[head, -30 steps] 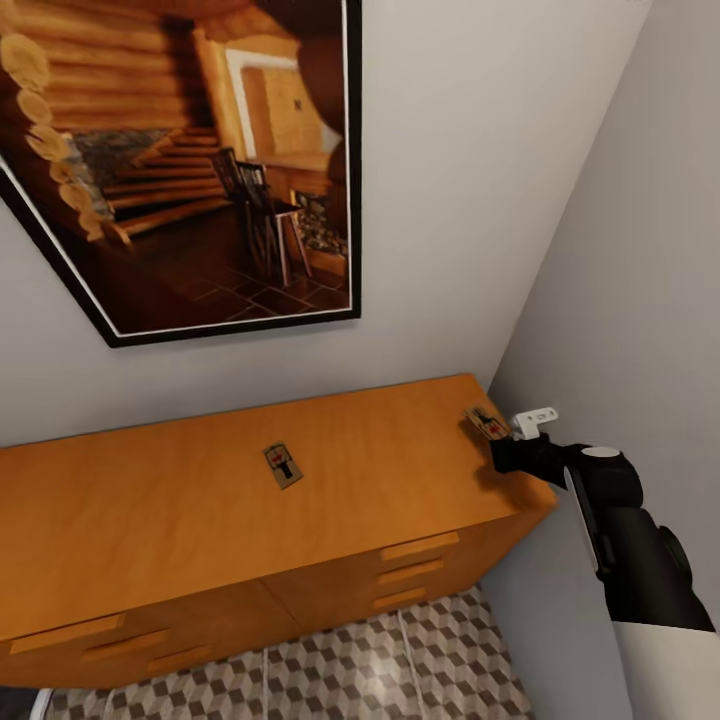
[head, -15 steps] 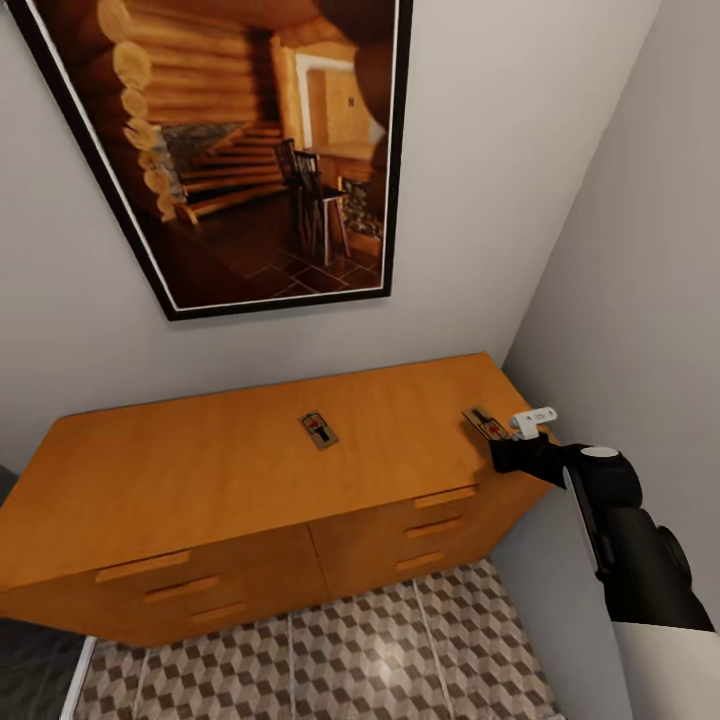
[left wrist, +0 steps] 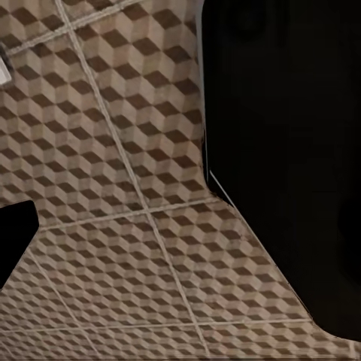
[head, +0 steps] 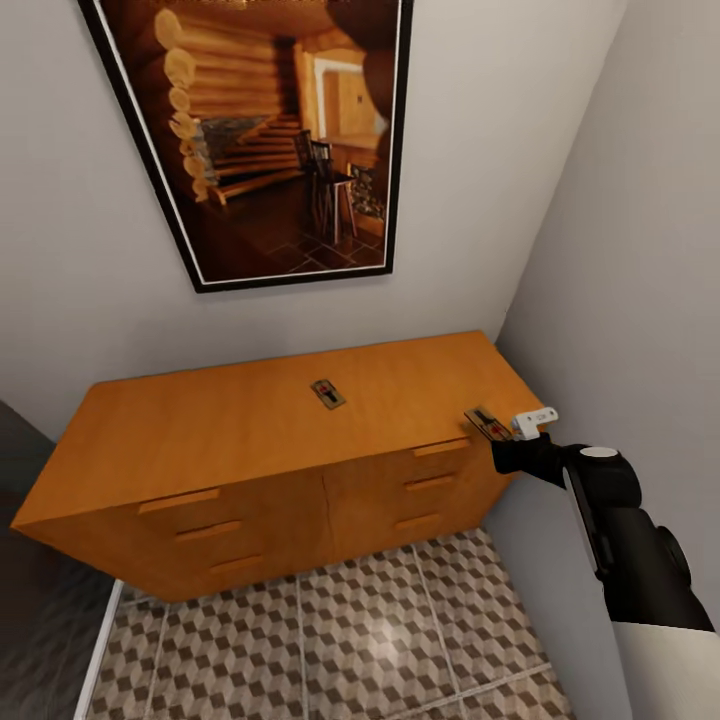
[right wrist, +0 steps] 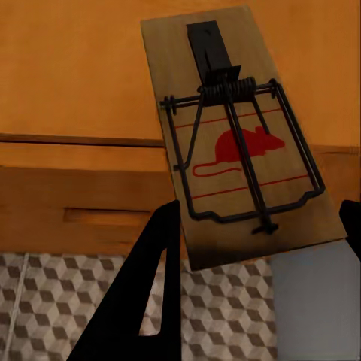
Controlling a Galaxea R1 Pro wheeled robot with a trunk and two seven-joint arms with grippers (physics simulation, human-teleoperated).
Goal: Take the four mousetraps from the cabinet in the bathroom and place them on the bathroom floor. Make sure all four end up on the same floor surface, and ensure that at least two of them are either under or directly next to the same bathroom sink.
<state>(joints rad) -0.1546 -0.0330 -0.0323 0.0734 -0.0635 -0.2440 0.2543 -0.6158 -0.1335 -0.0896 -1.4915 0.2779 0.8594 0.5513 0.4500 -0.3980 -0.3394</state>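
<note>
Currently my right gripper [head: 500, 440] grasps one mousetrap [right wrist: 241, 135] at frame right; another mousetrap [head: 327, 393] lies centre, on the cabinet [head: 200, 430].

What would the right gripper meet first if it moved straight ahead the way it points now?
Probably the cabinet. The right gripper holds a mousetrap pointing at the cabinet's top front edge, so the trap's far end would likely touch there first. Depth is unclear.
</note>
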